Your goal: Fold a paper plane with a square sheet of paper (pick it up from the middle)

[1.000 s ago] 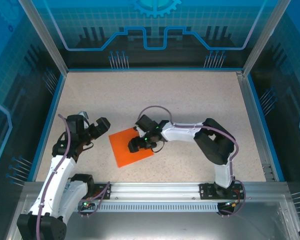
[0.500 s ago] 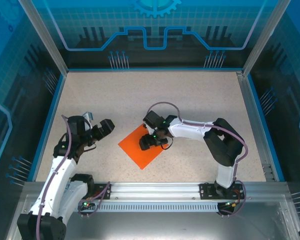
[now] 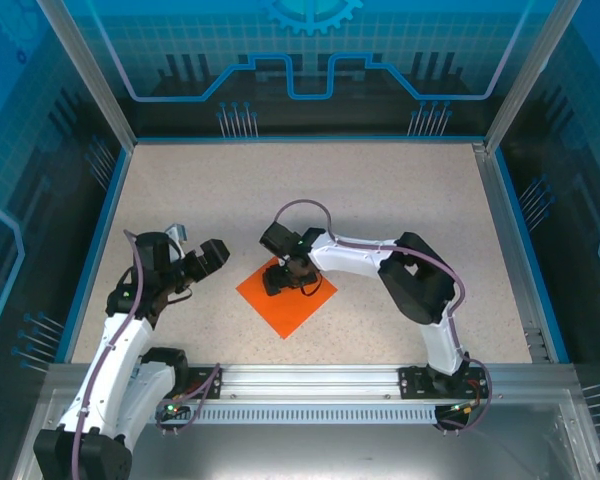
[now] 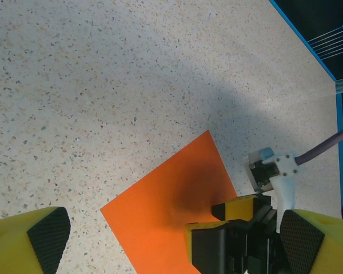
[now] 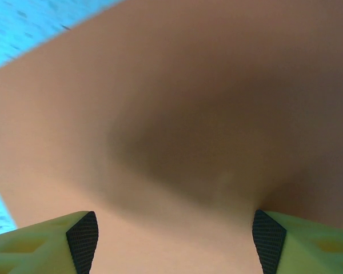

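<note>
Since half a second ago the right gripper [image 3: 278, 280] has slid left and slightly away from the robot's base, from the middle of the square sheet of paper [image 3: 298, 310] to its upper left part, and its elbow has swung left. The sheet has not moved in that half second, though a full second ago it lay further left and squarer to the table [image 3: 400, 200]. The left gripper [image 3: 195, 248] has held its place over the last half second. Now the bright orange sheet lies flat and unfolded on the speckled table, turned like a diamond, between the two arms and nearer the front rail [image 3: 310, 378] than the back wall. The right gripper points down over it with its jaws well apart and nothing clamped between them. Its wrist camera sits very close above the blurred orange surface, with one yellow fingertip [image 5: 83, 234] in each lower corner; whether the tips touch the paper cannot be told. The left gripper is spread fully wide and empty, hovering just left of the sheet's left corner and apart from it, with the sheet framed between its yellow pads [image 4: 48, 240].
</note>
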